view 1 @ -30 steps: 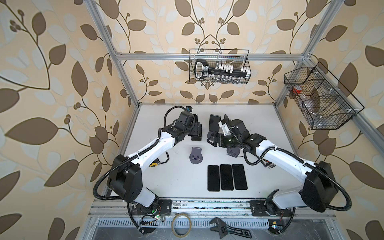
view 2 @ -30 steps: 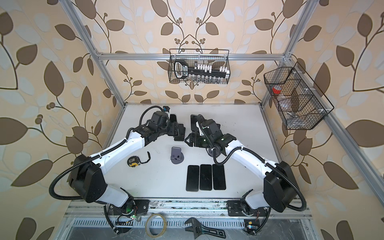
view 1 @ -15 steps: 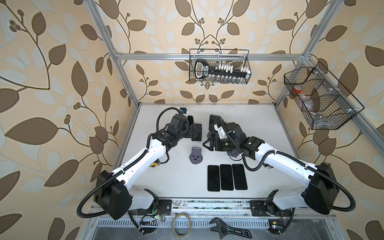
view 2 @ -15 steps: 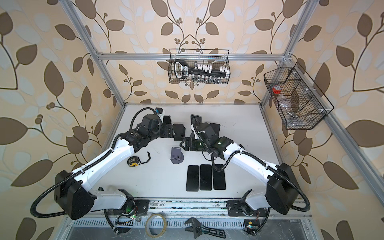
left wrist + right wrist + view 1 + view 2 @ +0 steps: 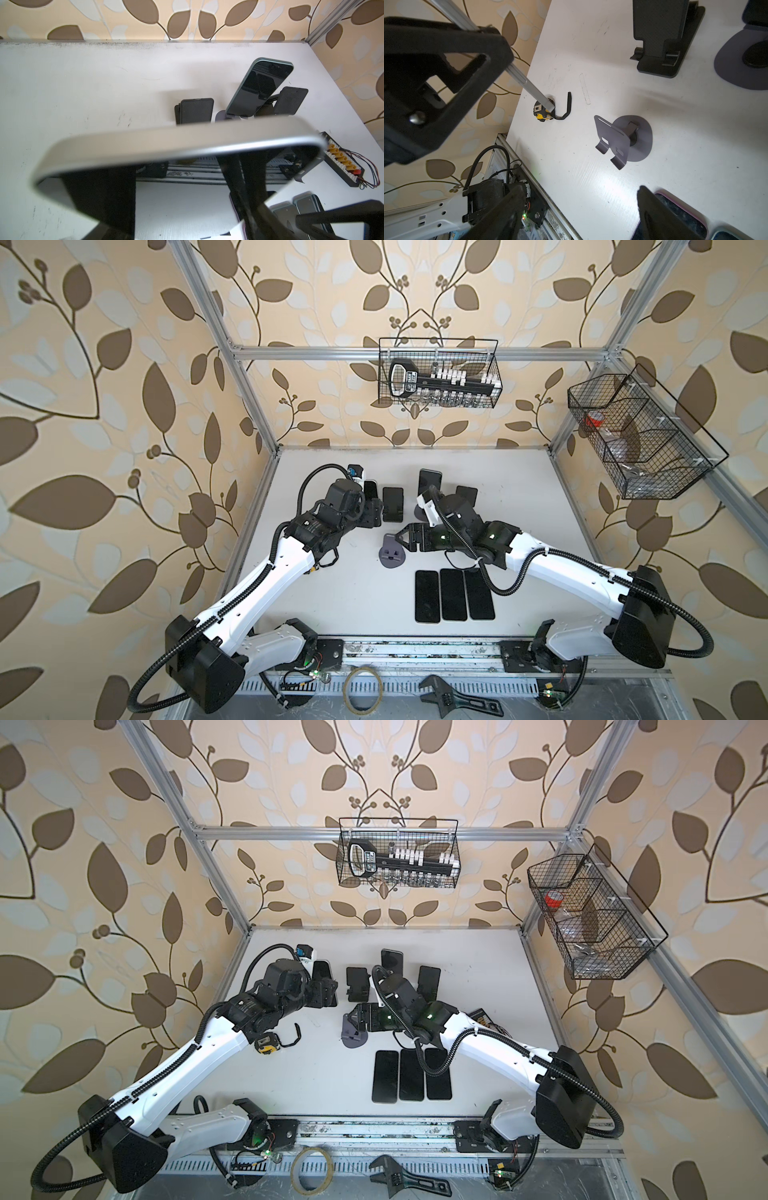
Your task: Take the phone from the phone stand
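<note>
1. Black, matte and angular, the left gripper [image 5: 371,504] is clamped on the phone [image 5: 166,143]. The phone's silver-grey rim, smooth with rounded corners, spans the left wrist view, and its glossy dark glass mirrors the rails.
2. In both top views the phone stands steeply tilted at the back left of the white bench [image 5: 353,605], just beside an empty black stand [image 5: 392,504]. The gripper hides whether its lower edge rests in a stand.
3. Equally black, the right gripper [image 5: 398,540] has its fingers spread wide with nothing between them. It hangs just above a purple-grey stand [image 5: 612,139], a thin bent sheet with a slot and two hooked lips on a round disc foot.
4. Behind the empty black stand, a second phone [image 5: 259,87] with a grey-green rim and shiny screen leans on a stand with a similar disc foot. A black stand with a finely textured pad [image 5: 291,99] is next to it.
5. Three dark, flat phones [image 5: 453,593] lie side by side near the front edge, their long edges nearly touching.
6. A yellow-and-black tape measure [image 5: 542,112] with a curled black strap sits near the left edge.
</note>
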`<action>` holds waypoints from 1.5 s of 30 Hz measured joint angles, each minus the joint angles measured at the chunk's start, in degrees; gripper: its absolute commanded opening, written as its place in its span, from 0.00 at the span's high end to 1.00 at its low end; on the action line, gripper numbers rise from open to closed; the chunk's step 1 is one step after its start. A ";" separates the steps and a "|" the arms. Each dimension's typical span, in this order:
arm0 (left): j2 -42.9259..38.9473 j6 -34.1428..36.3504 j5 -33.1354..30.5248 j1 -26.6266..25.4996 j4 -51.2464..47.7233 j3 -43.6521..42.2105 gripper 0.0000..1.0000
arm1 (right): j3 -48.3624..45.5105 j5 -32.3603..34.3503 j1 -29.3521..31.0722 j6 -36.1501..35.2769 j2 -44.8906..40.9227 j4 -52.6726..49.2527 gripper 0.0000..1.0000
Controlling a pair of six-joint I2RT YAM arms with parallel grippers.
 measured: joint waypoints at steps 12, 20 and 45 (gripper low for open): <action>-5.84 -0.04 0.74 0.00 -4.48 -3.63 0.33 | 0.48 2.69 3.72 1.44 0.00 1.07 0.15; -9.94 -0.11 0.68 0.00 -6.75 -6.14 0.33 | 0.94 3.63 5.22 2.25 0.09 1.86 0.15; -15.10 -2.49 1.20 0.00 -12.92 -11.47 0.33 | 1.25 4.50 7.74 3.58 1.60 3.26 0.15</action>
